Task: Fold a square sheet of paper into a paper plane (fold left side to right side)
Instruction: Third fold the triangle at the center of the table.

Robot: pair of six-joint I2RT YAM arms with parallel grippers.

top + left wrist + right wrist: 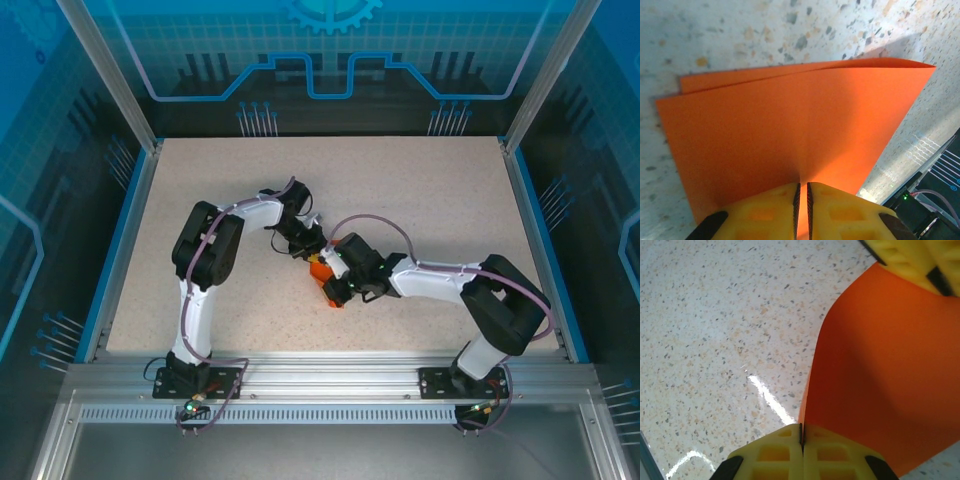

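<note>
Orange paper sheet (320, 270), folded, sitting mid-table (420, 190) | left gripper (802, 187) pinching its 6 o'clock edge | right gripper (801, 429) clamping another edge | open tabletop lying from 9 through 3 o'clock

The sheet of paper (790, 135) is lying mid desk (420, 190), between the left claw (802, 186) and the right claw (801, 427).
</note>
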